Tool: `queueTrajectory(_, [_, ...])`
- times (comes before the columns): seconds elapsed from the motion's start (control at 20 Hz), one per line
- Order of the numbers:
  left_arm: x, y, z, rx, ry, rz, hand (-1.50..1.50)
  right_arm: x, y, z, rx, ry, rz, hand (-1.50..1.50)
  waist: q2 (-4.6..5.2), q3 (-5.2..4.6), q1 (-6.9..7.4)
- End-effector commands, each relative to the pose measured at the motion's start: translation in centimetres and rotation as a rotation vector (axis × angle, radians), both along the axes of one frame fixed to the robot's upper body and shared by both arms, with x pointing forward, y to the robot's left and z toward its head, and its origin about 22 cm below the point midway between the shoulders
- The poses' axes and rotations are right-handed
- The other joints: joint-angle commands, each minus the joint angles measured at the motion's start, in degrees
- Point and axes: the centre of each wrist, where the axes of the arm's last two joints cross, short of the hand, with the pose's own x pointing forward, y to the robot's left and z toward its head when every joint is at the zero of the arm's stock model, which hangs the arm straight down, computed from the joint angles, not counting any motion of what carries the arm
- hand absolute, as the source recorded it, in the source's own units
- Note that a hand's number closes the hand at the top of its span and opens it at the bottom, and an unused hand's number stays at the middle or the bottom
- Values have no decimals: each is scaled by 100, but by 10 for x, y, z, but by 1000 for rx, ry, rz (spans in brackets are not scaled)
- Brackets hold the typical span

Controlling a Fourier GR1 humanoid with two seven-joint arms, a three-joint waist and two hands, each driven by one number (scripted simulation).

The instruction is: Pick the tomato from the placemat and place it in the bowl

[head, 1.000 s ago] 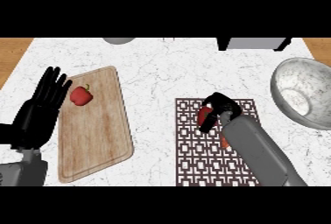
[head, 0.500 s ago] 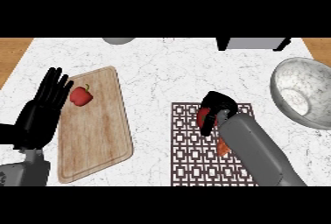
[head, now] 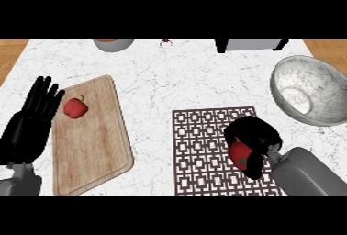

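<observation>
the right hand (head: pixel 252 137) is over the right side of the placemat (head: pixel 203 151). its black fingers are curled round the tomato (head: pixel 239 152), so it is holding it. only part of the red tomato shows under the fingers, with a bit of green on it. it may be lifted a little off the mat, but that is hard to tell from above. the grey arm comes in from the lower right corner.

the placemat is dark with a white square pattern and lies flat on the white marble counter (head: pixel 163 78). the bowl (head: pixel 311 94) is up and to the right of the hand, well apart from it. it is big, grey and round, and nothing is inside it.

the left hand (head: pixel 34 119) is at the left edge with straight fingers pointing up, resting. just beside it is a wooden cutting board (head: pixel 95 151). a red pepper (head: pixel 76 107) lies on the top part of the board, close to the fingers.

at the far edge of the counter sit a small round pot (head: pixel 113 44) and a dark box (head: pixel 251 45).
</observation>
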Motion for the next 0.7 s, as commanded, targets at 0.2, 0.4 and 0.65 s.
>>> queueTrajectory(0.2, [-16, 6, 4, -8, -5, -2, 0, -52, -102, 55, 76, -295, 160, 150, 28, -1, -22])
queueTrajectory(0.4, [-16, 6, 4, -8, -3, 12, 0, -61, -130, 101, 136, -465, 45, 150, 17, -9, -79])
queueTrajectory(0.65, [2, -1, 8, -20, -1, 17, 0, -73, -167, 148, 163, -616, -89, 150, 51, -12, -118])
